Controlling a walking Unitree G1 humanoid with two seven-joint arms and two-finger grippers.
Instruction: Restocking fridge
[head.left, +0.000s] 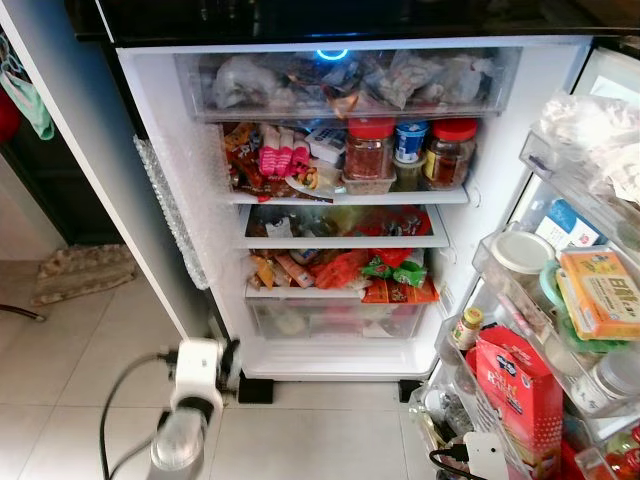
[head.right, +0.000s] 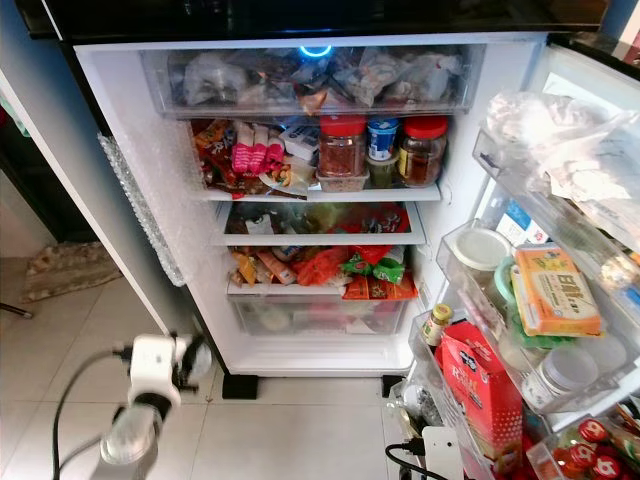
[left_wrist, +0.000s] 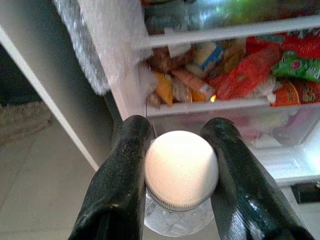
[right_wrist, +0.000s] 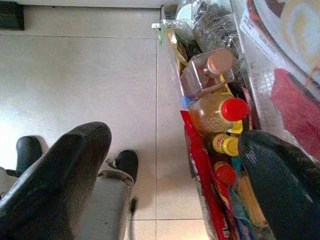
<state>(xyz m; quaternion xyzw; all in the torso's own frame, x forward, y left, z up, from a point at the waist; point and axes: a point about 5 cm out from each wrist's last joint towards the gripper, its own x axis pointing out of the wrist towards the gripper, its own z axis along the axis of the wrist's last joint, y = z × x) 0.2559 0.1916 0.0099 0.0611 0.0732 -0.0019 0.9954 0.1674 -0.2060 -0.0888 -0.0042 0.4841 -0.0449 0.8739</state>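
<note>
Open fridge (head.left: 150, 120), shelves crowded; left pincer (left_wrist: 180, 200) clamped on a white-capped clear bottle (left_wrist: 181, 170); right pincer (right_wrist: 165, 185) spread apart beside door bottles (right_wrist: 217, 112).

no print can be made out for certain; the yellow-orange box (head.left: 601, 292) in the fridge door (head.left: 560, 330) bears red characters too blurred to read

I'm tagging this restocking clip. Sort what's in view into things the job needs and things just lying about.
Part of the job:
- left end effector, shut on the white-capped bottle
- open fridge, shelves already crowded
- door racks
- right end effector, open beside the lowest door rack

Just lying about:
- rug on the floor
- green cloth hanging at left
</note>
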